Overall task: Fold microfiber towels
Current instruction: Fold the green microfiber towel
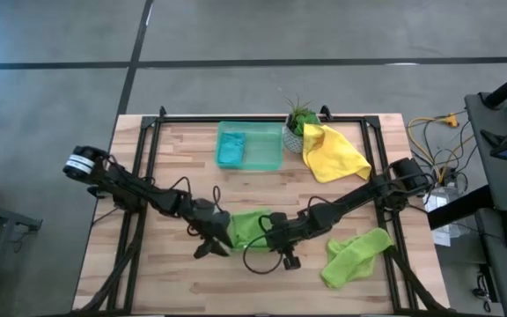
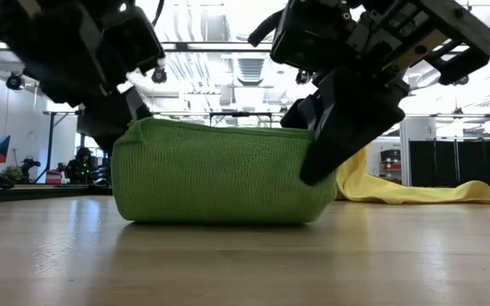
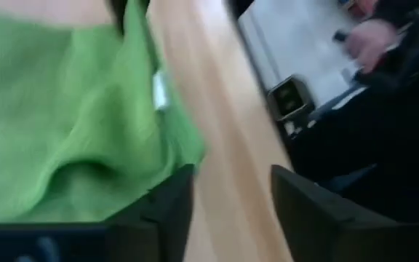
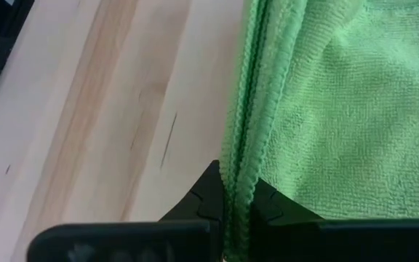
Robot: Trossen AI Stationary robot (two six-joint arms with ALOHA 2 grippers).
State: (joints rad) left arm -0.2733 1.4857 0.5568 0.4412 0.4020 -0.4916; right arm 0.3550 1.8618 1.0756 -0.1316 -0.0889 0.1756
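A lime green towel [image 1: 249, 224] lies doubled over at the middle of the table. Its lower fold [image 2: 219, 212] rests on the wood and its top is raised. My right gripper [image 4: 238, 200] is shut on its right end [image 2: 317, 161]. My left gripper [image 3: 231, 175] stands open at the towel's left end, with bare wood between its fingers. A second lime towel [image 1: 355, 255] lies crumpled at the near right. A yellow towel [image 1: 333, 151] lies at the far right, and a teal one [image 1: 231, 148] sits in the tray. My left gripper has one finger [image 3: 169, 211] right beside the towel's edge [image 3: 184, 145]; I cannot tell whether it touches. My right gripper pinches the towel's hemmed edge [image 4: 240, 164], two layers together, between its two fingers. The fingers slant down from the table's right. The held edge is raised while the towel's lower fold stays on the table.
A translucent green tray [image 1: 262, 158] stands at the far middle, with a small potted plant [image 1: 299, 119] to its right. Black frame rails run along the table's sides. Bare wood lies at the near left.
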